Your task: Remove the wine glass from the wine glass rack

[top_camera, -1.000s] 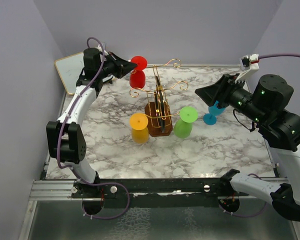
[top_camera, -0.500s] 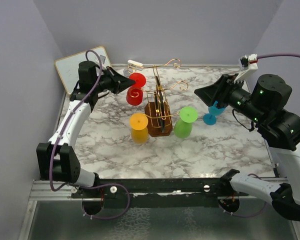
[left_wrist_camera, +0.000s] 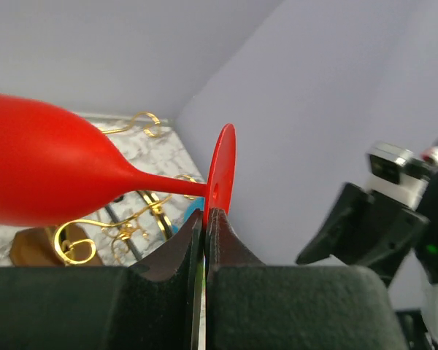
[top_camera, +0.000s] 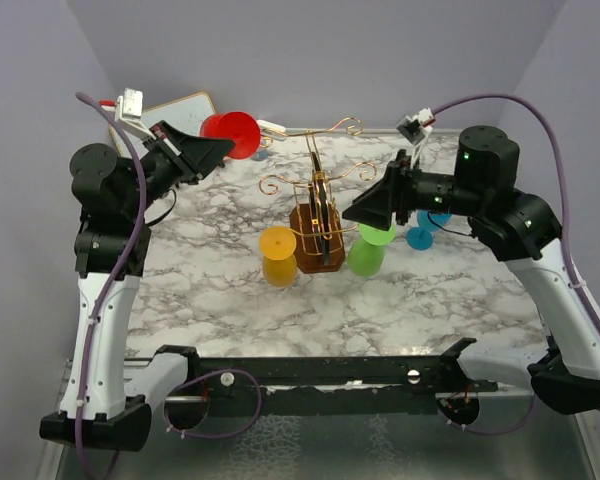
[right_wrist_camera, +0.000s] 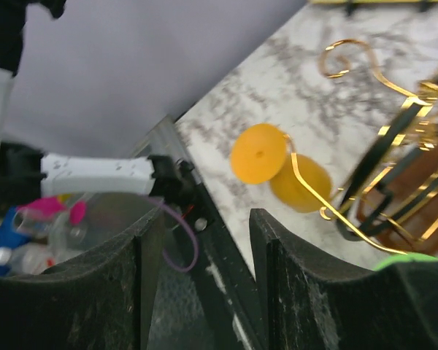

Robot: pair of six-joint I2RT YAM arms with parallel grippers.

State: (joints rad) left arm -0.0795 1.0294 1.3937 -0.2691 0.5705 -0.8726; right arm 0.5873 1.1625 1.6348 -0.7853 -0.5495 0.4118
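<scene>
The red wine glass (top_camera: 237, 135) is off the wine glass rack (top_camera: 320, 205) and hangs in the air over the far-left corner of the counter (top_camera: 230, 300), well apart from the gold wire. It lies on its side, stem roughly level. The left end effector (left_wrist_camera: 204, 216) is pinched tight on the rim of the foot (left_wrist_camera: 220, 171), with the bowl (left_wrist_camera: 51, 175) sticking out to one side. The rack stands on its wooden base (top_camera: 317, 250) about mid-counter, toward the far edge.

An orange glass (top_camera: 278, 255) hangs from a low arm on the rack's near-left side, and a green glass (top_camera: 370, 245) from a low arm on its near-right. A blue glass (top_camera: 425, 228) sits off toward the right edge; whether it rests on the counter I cannot tell. The right end effector (right_wrist_camera: 204, 219) hovers just above the green glass with its jaws apart and nothing between them.

By my reading, the removal of the red glass is done and the carry is in hand. The next move calls for swinging the glass foot-down over a bare patch of counter and lowering it until the foot sits flat before the jaws let go. The grip on the rim of the foot leaves the heavy bowl overhanging, so a slow turn seems wise.
</scene>
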